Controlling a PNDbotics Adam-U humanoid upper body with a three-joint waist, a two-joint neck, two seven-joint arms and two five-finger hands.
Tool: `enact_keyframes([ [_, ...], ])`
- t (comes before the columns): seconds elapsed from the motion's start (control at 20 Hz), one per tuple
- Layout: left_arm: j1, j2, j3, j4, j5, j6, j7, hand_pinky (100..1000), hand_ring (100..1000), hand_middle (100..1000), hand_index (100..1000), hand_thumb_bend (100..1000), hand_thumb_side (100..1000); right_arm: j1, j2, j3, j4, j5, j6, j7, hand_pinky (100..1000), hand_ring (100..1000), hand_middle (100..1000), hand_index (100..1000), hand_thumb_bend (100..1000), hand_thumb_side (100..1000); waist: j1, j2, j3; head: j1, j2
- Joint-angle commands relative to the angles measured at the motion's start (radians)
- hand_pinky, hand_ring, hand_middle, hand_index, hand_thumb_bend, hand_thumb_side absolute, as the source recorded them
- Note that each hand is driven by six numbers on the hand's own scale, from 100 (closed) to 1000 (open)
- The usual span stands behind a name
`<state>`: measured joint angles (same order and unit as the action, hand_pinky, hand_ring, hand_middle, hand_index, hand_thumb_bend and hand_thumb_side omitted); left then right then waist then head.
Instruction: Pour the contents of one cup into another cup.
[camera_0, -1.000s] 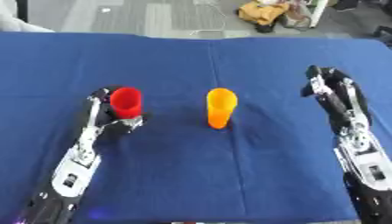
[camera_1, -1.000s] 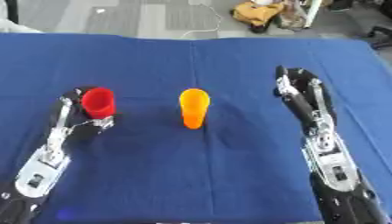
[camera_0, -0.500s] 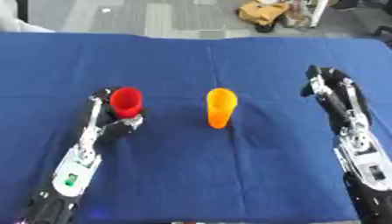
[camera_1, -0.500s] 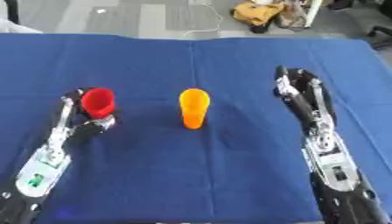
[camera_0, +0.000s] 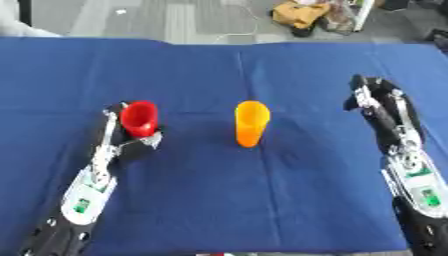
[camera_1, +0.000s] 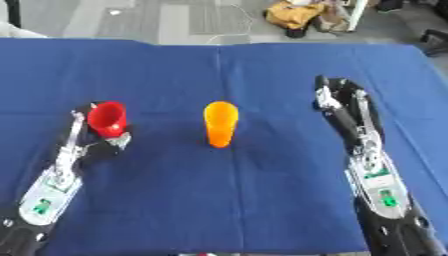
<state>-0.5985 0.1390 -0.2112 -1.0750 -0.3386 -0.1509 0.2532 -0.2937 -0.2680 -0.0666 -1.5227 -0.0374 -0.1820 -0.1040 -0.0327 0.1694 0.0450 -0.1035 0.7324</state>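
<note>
A red cup (camera_0: 139, 118) stands upright on the blue table (camera_0: 227, 200), left of centre, its mouth facing up. My left hand (camera_0: 129, 144) reaches it from below, its fingers curled round the cup's lower part. An orange cup (camera_0: 250, 123) stands upright by itself in the middle of the table, a hand's width to the right of the red one. What either cup holds is hidden. My right hand (camera_1: 337, 97) lies at the right side, fingers curled and holding nothing, well apart from the orange cup.
The blue cloth covers the whole table, and its far edge (camera_0: 219, 41) runs across the top of the view. Beyond it lies a grey floor with a yellow-brown bundle (camera_0: 302, 13) and a cable.
</note>
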Motion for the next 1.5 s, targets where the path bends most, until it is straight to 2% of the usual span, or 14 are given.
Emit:
enact_keyframes([
  [0.05, -0.01, 0.002, 0.003, -0.017, 0.02, -0.008, 0.024, 253, 490, 486, 688, 187, 100, -0.011, -0.012, -0.005, -0.007, -0.002, -0.002, 0.003, 484, 463, 405, 595, 210, 524, 0.001, -0.014, -0.001, 0.0, -0.007],
  [0.1, -0.009, 0.004, 0.005, -0.023, 0.026, -0.01, 0.034, 250, 486, 482, 684, 101, 152, -0.012, -0.012, -0.005, -0.008, -0.002, -0.002, 0.003, 484, 464, 405, 596, 207, 526, 0.001, -0.015, -0.002, 0.0, -0.007],
  [0.15, -0.009, 0.006, 0.007, -0.03, 0.031, -0.011, 0.042, 248, 484, 480, 683, 169, 100, -0.012, -0.013, -0.006, -0.007, -0.002, -0.002, 0.003, 484, 464, 406, 597, 211, 522, 0.001, -0.015, -0.002, -0.001, -0.007],
  [0.6, 0.006, 0.033, 0.006, -0.16, 0.056, 0.011, 0.052, 246, 479, 473, 682, 183, 100, -0.02, -0.032, 0.001, 0.02, 0.006, -0.004, 0.006, 482, 469, 409, 610, 238, 505, 0.006, -0.016, 0.002, -0.004, -0.006],
  [0.65, 0.009, 0.035, 0.005, -0.174, 0.057, 0.014, 0.048, 247, 479, 472, 683, 183, 100, -0.022, -0.036, 0.003, 0.028, 0.009, -0.006, 0.009, 480, 474, 414, 618, 229, 469, 0.006, -0.017, 0.003, -0.005, -0.006],
  [0.7, 0.012, 0.037, 0.003, -0.188, 0.059, 0.018, 0.044, 247, 479, 472, 683, 182, 100, -0.024, -0.041, 0.005, 0.039, 0.013, -0.008, 0.012, 480, 475, 415, 619, 264, 498, 0.006, -0.017, 0.003, -0.006, -0.005],
  [0.9, 0.019, 0.038, -0.003, -0.226, 0.067, 0.028, 0.03, 250, 480, 473, 683, 179, 100, -0.033, -0.061, 0.016, 0.094, 0.039, -0.027, 0.033, 498, 526, 465, 671, 378, 510, 0.007, -0.017, 0.005, -0.008, -0.005],
  [1.0, 0.021, 0.037, -0.005, -0.238, 0.072, 0.031, 0.025, 252, 481, 473, 683, 180, 100, -0.04, -0.07, 0.024, 0.122, 0.064, -0.043, 0.051, 532, 591, 525, 714, 468, 522, 0.008, -0.018, 0.007, -0.009, -0.005],
  [1.05, 0.022, 0.037, -0.006, -0.242, 0.074, 0.032, 0.023, 254, 481, 473, 683, 182, 100, -0.043, -0.073, 0.026, 0.134, 0.076, -0.052, 0.059, 579, 646, 579, 745, 551, 532, 0.008, -0.018, 0.007, -0.009, -0.004],
  [1.1, 0.023, 0.036, -0.007, -0.246, 0.076, 0.033, 0.022, 254, 482, 473, 684, 183, 100, -0.048, -0.077, 0.032, 0.146, 0.093, -0.063, 0.071, 607, 672, 601, 757, 578, 535, 0.008, -0.019, 0.008, -0.01, -0.004],
  [1.15, 0.024, 0.036, -0.008, -0.249, 0.078, 0.034, 0.02, 256, 482, 473, 684, 182, 100, -0.053, -0.081, 0.036, 0.157, 0.11, -0.074, 0.082, 678, 728, 647, 781, 610, 522, 0.008, -0.019, 0.009, -0.011, -0.004],
  [1.25, 0.025, 0.035, -0.01, -0.254, 0.08, 0.035, 0.016, 257, 483, 474, 684, 183, 100, -0.065, -0.087, 0.046, 0.178, 0.146, -0.097, 0.102, 730, 759, 678, 796, 601, 557, 0.008, -0.02, 0.01, -0.012, -0.003],
  [1.35, 0.026, 0.033, -0.011, -0.257, 0.082, 0.036, 0.014, 258, 483, 473, 685, 183, 100, -0.078, -0.09, 0.054, 0.198, 0.169, -0.114, 0.113, 767, 784, 707, 812, 614, 529, 0.008, -0.021, 0.011, -0.014, -0.003],
  [1.5, 0.026, 0.032, -0.014, -0.265, 0.086, 0.034, 0.011, 260, 483, 474, 685, 185, 100, -0.105, -0.092, 0.072, 0.234, 0.191, -0.134, 0.128, 791, 800, 725, 821, 604, 540, 0.01, -0.023, 0.014, -0.016, -0.002],
])
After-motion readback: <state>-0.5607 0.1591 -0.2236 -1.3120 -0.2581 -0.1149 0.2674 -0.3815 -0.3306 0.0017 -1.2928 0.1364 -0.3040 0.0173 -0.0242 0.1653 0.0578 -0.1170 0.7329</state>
